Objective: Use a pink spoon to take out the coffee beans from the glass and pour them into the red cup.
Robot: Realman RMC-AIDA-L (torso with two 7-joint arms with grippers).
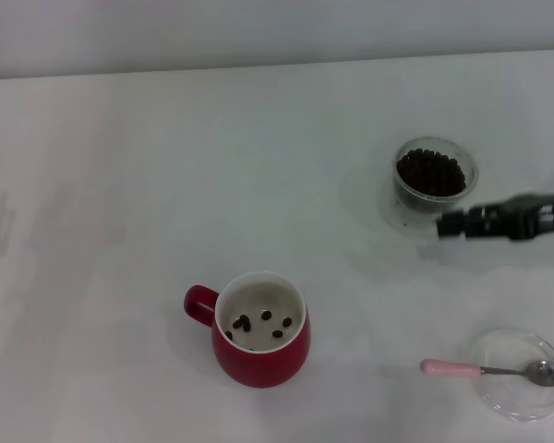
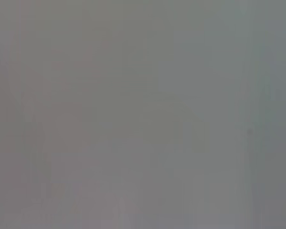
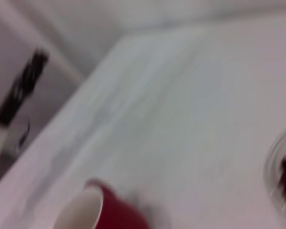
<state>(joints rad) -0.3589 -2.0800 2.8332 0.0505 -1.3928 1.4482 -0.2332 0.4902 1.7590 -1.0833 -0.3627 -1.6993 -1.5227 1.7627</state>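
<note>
The red cup [image 1: 259, 330] stands at the front middle of the white table, handle to the left, with a few coffee beans [image 1: 263, 323] inside. The glass [image 1: 433, 176] stands at the back right, filled with a heap of coffee beans [image 1: 430, 172]. The pink spoon [image 1: 485, 370] lies at the front right, its metal bowl resting in a flat clear dish and its pink handle pointing left. My right gripper [image 1: 446, 225] reaches in from the right edge, just in front of the glass and apart from the spoon. The right wrist view shows the red cup [image 3: 109, 210] and the glass [image 3: 282, 174]. My left gripper is out of view.
The flat clear round dish [image 1: 520, 392] sits near the front right corner under the spoon's bowl. The white table [image 1: 120, 231] stretches to a pale wall at the back. The left wrist view shows only a plain grey blur.
</note>
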